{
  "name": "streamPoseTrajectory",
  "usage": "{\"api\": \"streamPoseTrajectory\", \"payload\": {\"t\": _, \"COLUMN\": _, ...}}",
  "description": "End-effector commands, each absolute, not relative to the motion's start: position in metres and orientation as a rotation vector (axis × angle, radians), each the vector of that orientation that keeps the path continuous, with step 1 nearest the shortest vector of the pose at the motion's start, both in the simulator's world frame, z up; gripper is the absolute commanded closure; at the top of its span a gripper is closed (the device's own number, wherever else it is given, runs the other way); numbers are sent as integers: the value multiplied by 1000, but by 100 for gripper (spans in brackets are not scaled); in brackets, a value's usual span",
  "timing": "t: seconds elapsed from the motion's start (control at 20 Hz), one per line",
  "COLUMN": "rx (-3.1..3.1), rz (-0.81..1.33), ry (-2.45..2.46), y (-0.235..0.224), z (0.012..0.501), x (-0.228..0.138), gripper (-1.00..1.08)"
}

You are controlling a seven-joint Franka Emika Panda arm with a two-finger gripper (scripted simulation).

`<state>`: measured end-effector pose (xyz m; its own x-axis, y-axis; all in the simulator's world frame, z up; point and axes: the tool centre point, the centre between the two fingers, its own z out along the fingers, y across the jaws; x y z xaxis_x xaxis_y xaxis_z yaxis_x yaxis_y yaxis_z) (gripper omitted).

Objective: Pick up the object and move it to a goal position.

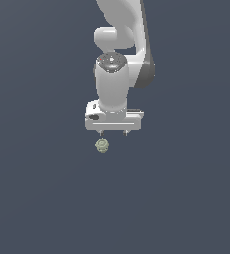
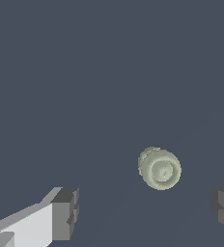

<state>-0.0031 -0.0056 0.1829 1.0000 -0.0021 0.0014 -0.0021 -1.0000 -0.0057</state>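
Note:
The object point(image 1: 102, 145) is a small pale olive-green knobbly lump lying on the dark grey floor. In the wrist view the object point(image 2: 160, 168) shows roundish with ringed ridges. My white gripper point(image 1: 113, 133) hangs just above it and slightly toward the exterior view's right, apart from it. The jaws stand wide open and hold nothing. In the wrist view my gripper point(image 2: 145, 212) shows its two dark fingertips point(image 2: 68, 212) far apart, with the object beyond the gap between them, nearer one finger.
A plain dark grey surface point(image 1: 37, 198) fills both views. The white arm point(image 1: 119, 44) rises behind the gripper.

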Motion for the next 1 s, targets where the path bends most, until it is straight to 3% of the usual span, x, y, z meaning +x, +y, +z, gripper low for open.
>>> {"api": "streamPoseTrajectory", "payload": {"t": 0.0, "rx": -3134, "rz": -1, "ry": 48, "y": -8, "z": 178, "x": -4, "gripper": -92}}
{"api": "streamPoseTrajectory", "payload": {"t": 0.95, "rx": -3032, "rz": 3, "ry": 802, "y": -51, "z": 107, "x": -24, "gripper": -92}}
